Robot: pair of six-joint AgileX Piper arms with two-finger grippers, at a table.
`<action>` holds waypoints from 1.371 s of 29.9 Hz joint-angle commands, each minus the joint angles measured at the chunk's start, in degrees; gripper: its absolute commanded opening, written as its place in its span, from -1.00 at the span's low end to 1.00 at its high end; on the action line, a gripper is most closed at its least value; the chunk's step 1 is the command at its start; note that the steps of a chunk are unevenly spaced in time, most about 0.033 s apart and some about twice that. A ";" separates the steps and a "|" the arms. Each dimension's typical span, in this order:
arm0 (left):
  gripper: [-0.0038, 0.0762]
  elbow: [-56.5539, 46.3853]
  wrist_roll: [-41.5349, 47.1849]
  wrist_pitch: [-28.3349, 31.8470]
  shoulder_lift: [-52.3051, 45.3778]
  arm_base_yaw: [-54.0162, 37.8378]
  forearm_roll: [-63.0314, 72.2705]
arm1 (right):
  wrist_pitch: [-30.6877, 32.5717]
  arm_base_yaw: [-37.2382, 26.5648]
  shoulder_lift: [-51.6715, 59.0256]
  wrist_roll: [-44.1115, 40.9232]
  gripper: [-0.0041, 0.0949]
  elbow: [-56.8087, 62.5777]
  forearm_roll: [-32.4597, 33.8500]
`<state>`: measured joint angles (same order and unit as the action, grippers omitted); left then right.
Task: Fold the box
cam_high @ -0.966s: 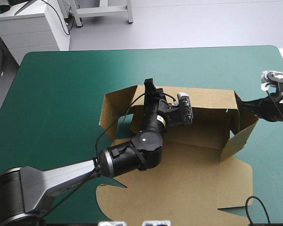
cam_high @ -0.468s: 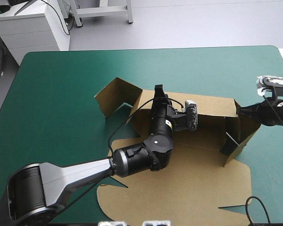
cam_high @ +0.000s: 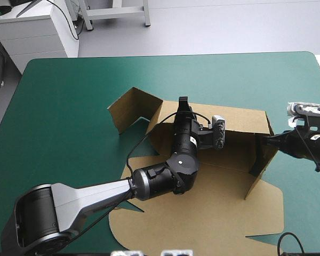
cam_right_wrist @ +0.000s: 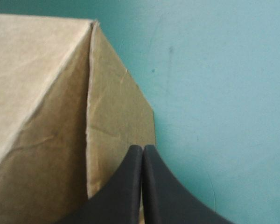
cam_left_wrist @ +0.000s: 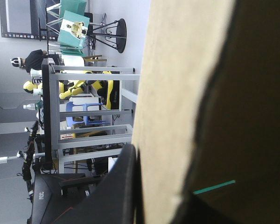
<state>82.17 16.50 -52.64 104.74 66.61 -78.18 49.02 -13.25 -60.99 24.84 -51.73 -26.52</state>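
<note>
Well, on the teal-green bench [cam_high: 69,96] my left hand [cam_high: 182,101] gripped the box [cam_high: 240,120]; my right hand [cam_right_wrist: 142,148], closed empty, touched its end flap.

Left tool [cam_high: 183,101] all but closed, right tool [cam_right_wrist: 143,150] pinched to a point.

matt creased brown board box [cam_high: 202,213], smooth teal-green cover [cam_high: 69,106].

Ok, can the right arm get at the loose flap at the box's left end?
Probably not directly: the right tool sits shut outside the box's right wall, and the left arm lies between it and that flap.
</note>
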 commanded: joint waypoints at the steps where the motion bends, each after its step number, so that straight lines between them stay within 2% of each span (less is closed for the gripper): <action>1: -0.92 1.52 0.98 -0.15 -2.11 0.36 -0.15 | 1.28 -0.30 1.89 0.78 -0.95 -1.18 -1.00; 8: -0.92 1.52 0.98 -1.41 -1.81 0.36 0.33 | 1.32 -0.30 3.39 4.26 -0.95 1.05 -3.76; 12: -0.92 1.52 0.72 -1.41 -1.81 0.36 0.33 | -3.31 -0.30 6.86 7.93 -0.95 6.85 -7.51; 16: -0.92 1.52 0.72 -0.79 -1.81 0.36 0.09 | -8.10 -0.30 9.28 17.66 -0.95 10.90 -13.67; 18: -0.92 1.52 0.72 -0.53 -1.81 0.36 0.09 | -7.61 -0.30 9.30 20.14 -0.95 11.31 -15.05; 21: -0.92 1.52 0.72 -0.53 -1.81 0.36 0.09 | -5.04 -0.30 9.30 20.31 -0.93 11.31 -13.74; 24: -0.92 1.52 0.72 -0.74 -1.81 0.36 0.09 | -2.93 -0.30 9.30 20.31 -0.73 11.31 -10.32; 28: -0.92 1.52 0.72 -0.64 -1.81 0.36 0.09 | -0.85 -0.30 9.30 20.31 -0.25 10.85 -6.41; 30: -0.92 1.52 0.72 -0.54 -1.81 0.36 0.09 | -1.37 -0.30 9.30 21.16 -0.10 10.85 -6.41; 32: -0.92 1.52 0.72 -0.54 -1.81 0.36 0.09 | -1.64 -0.30 9.30 25.13 -0.04 10.85 -6.41; 36: -0.92 1.52 0.72 -0.54 -1.81 0.36 0.09 | -4.27 -0.30 9.19 32.35 -0.04 10.85 -8.26; 41: -0.92 1.52 -0.31 -0.54 -1.81 0.36 -0.63 | -5.45 -0.30 7.45 38.28 -0.04 10.85 -16.47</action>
<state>82.17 15.95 -52.92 104.98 66.61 -78.54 46.35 -13.25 -52.78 59.60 -39.13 -36.60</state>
